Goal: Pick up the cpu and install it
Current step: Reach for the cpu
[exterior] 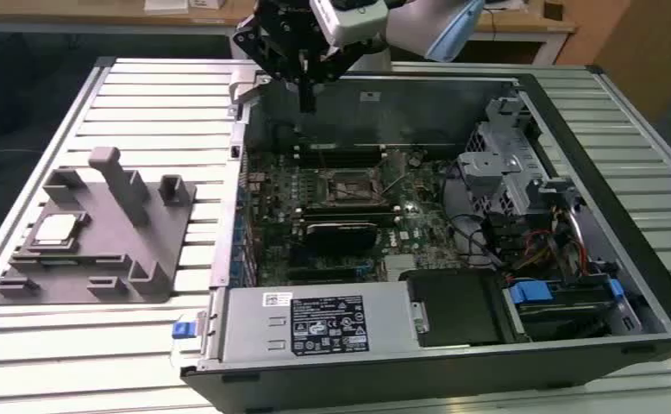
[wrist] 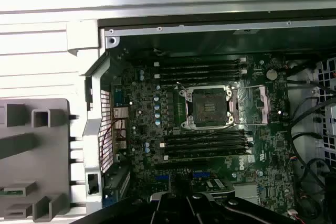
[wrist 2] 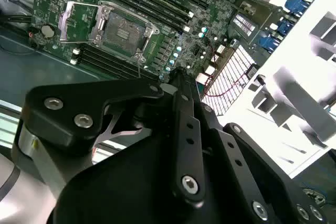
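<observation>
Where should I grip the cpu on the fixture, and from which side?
Take the cpu by two opposite thin edges, coming straight down from above. It lies flat, top up, on the grey fixture block, and the block's upright post beside it probably blocks a sideways approach.

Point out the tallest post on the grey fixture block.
The tall narrow grey post beside the silvery square cpu; the other posts are short stubs.
</observation>
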Controlling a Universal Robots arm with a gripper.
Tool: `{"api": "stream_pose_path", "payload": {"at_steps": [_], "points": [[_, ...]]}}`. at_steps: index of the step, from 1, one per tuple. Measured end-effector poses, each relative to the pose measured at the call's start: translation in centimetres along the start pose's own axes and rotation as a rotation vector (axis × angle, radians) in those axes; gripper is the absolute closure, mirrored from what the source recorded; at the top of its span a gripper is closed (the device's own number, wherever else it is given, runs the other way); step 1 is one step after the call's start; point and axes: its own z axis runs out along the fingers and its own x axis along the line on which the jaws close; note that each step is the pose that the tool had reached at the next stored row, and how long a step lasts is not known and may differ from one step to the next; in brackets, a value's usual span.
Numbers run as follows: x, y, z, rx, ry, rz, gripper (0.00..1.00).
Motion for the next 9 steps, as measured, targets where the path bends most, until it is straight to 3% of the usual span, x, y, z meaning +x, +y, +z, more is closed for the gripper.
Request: {"api": "stream_pose_path", "payload": {"at_steps": [9], "points": [[0.19,-0.02,0.00,0.0000,0.0000,0.000,0.89]]}}
